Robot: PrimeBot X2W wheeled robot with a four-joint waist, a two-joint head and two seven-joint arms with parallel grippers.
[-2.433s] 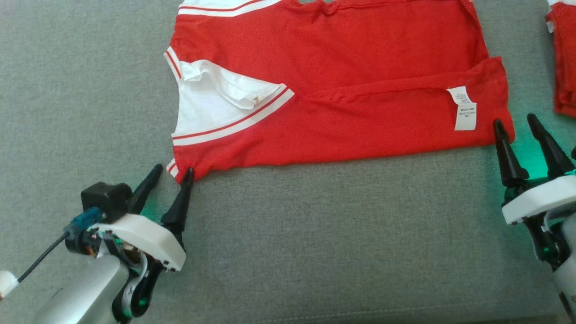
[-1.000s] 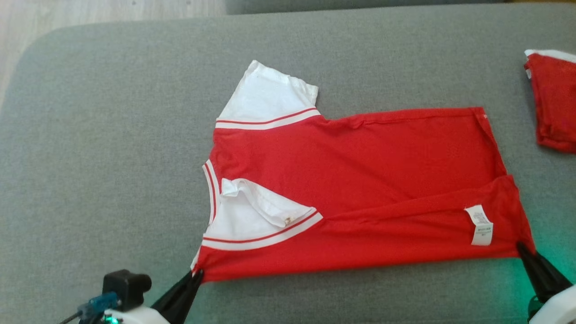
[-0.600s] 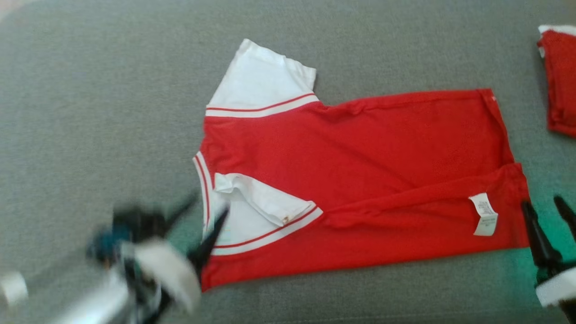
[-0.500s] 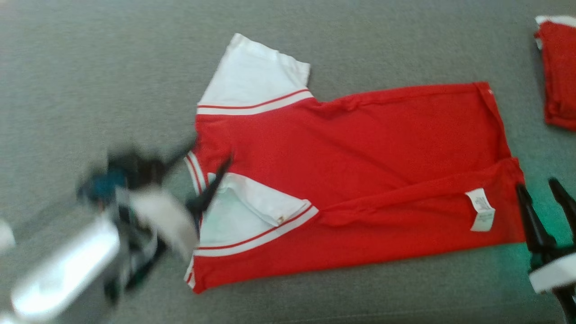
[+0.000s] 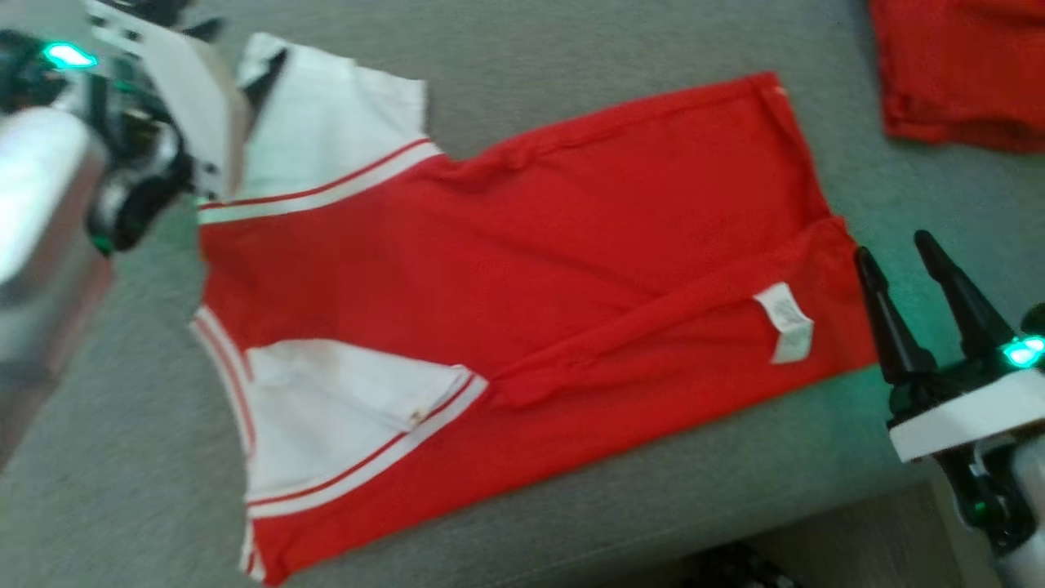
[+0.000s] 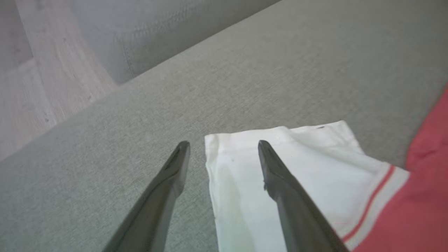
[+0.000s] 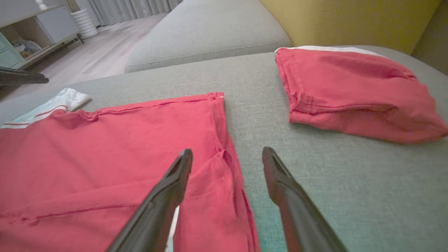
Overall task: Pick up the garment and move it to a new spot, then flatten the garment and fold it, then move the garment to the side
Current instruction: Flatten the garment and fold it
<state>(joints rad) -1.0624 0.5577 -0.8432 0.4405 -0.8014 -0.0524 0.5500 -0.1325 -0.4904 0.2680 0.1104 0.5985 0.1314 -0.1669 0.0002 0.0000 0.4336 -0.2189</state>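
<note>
The garment [image 5: 522,245], a red shirt with white sleeves, lay spread on the grey sofa cushion [image 5: 571,49], its near long edge turned over so the care label [image 5: 784,322] faced up. My left gripper [image 6: 221,145] was spread and held nothing. It straddled the outer edge of the far white sleeve [image 6: 315,154], with one finger over bare cushion and the other over the cloth. I couldn't tell whether the tips touched. My right gripper [image 5: 894,249] was also spread and empty, just beside the hem at the near corner.

I judged the step to be folding that far sleeve inward. To do it well, I wanted the lower finger slid under the cuff edge, taking both layers. Then I'd carry it low and straight so the red body didn't drag or wrinkle.

A second red garment [image 7: 350,87] lay folded, well apart. An open cabinet [image 7: 21,35] beyond the sofa held something too small to make out.
</note>
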